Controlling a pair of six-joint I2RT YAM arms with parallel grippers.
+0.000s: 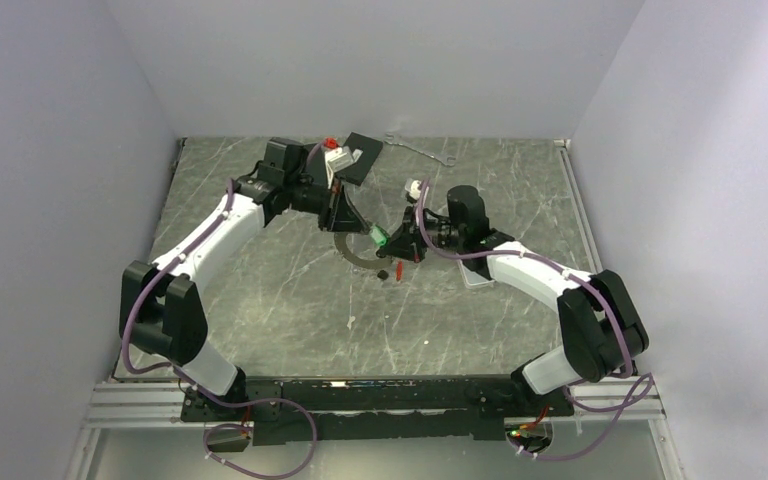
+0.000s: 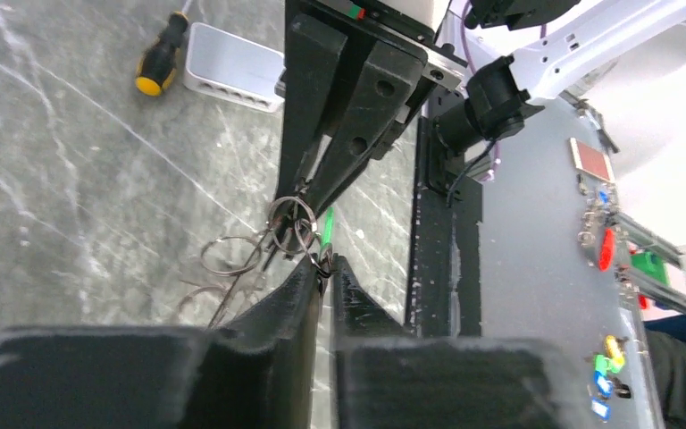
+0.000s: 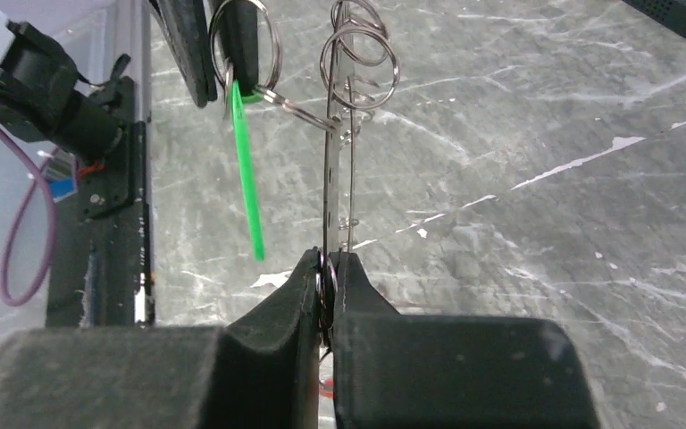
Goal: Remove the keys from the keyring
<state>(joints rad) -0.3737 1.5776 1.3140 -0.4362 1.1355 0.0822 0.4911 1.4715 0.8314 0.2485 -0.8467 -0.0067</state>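
Even, soft overhead light, faint shadows, sharp overhead view, wrist views blurred on the near black foreground.

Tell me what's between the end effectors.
The green key on the keyring hangs between the left end effector and right end effector, in the top view.

Between the left gripper (image 1: 352,227) and right gripper (image 1: 393,243) is the thin grey metal keyring (image 1: 355,258), with a red-headed key (image 1: 400,268) and black-headed key (image 1: 383,274) just before it.
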